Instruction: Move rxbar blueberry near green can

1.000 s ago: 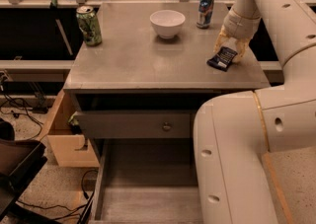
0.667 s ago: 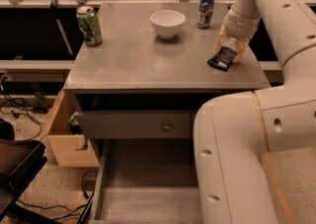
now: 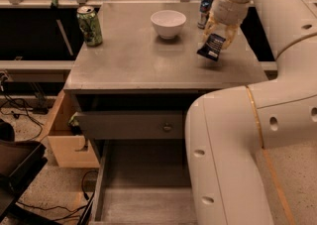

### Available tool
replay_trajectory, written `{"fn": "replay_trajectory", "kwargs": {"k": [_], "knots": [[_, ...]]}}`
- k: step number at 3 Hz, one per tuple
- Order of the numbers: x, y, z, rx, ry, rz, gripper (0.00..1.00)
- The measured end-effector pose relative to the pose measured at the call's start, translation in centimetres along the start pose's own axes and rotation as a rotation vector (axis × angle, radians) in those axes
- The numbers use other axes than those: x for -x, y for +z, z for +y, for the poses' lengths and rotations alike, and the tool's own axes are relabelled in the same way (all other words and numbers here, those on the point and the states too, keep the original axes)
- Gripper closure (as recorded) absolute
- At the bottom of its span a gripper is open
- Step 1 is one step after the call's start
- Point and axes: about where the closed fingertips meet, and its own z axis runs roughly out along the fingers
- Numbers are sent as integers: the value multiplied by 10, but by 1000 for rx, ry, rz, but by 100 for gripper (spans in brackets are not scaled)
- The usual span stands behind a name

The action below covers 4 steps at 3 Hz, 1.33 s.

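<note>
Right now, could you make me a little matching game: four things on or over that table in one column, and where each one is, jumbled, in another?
Things:
1. green can
2. white bowl
3. snack bar
4. blue and white can

Places:
A. held tilted in the robot's hand, just above the right side of the table
B. back left corner of the table
C. back right of the table, behind the hand
D. back middle of the table

Pairs: 1-B, 2-D, 3-A, 4-C
</note>
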Motion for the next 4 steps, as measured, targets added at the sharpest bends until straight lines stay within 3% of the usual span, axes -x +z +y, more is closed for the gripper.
{"fn": "replay_trajectory", "kwargs": {"k": [1,3,4], "knots": [[-3,-51,56,47,-173,-107,100],[6,-45,68,77,-182,-135,100],[7,-35,95,201,-255,-129,100]]}}
